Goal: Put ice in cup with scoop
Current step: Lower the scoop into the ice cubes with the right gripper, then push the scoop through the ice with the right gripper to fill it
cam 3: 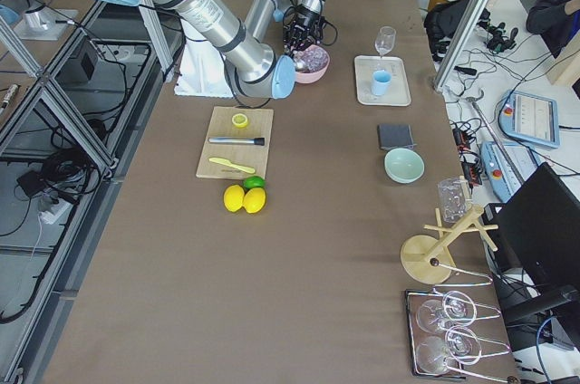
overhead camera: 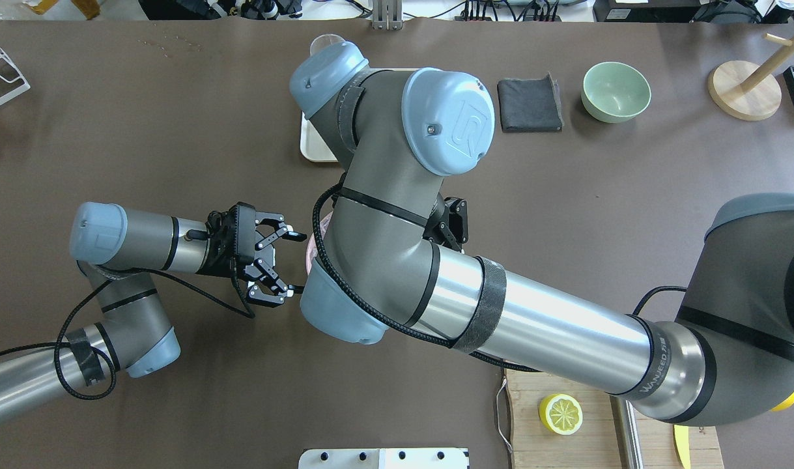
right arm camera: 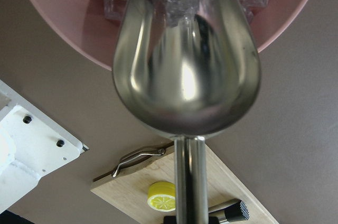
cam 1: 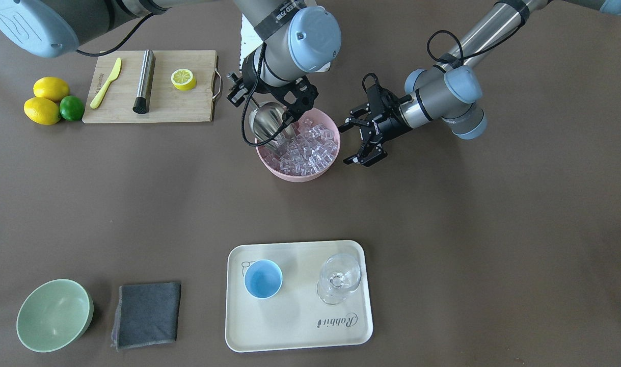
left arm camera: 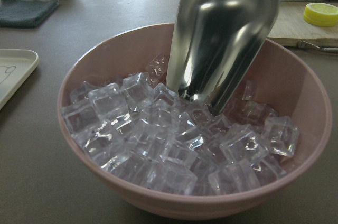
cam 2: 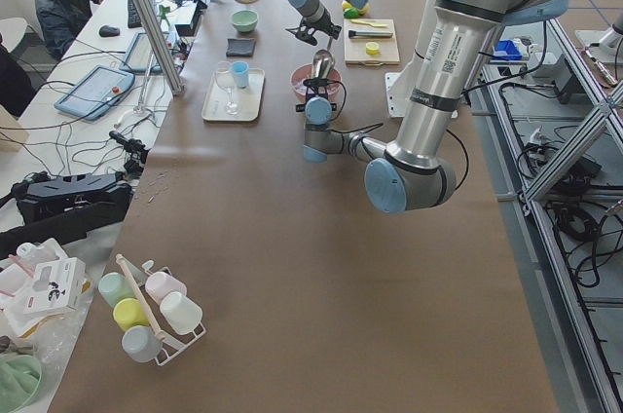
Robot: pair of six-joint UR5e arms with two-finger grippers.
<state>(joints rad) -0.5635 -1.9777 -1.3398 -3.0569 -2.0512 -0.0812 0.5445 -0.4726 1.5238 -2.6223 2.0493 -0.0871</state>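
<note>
Near the robot-side edge of the surface, midway along it, the right gripper [cam 1: 292,109] is holding the scoop [cam 1: 267,125] by its rod handle. Its fingers are apparently clamped on it, though the grip is mostly hidden. It is tipping the trough mouth-down into the ice [cam 1: 310,150] heaped in the pink bowl [cam 1: 296,176], likely to dig under a load, with the wrist pitching steeply over the rim. The left gripper [overhead camera: 296,262] is hovering at a downward slant just beside the bowl, fingers spread wide and empty, perhaps to steady it. The cup [cam 1: 263,279] is standing empty on the tray [cam 1: 300,331] by the operators' edge, well apart.
</note>
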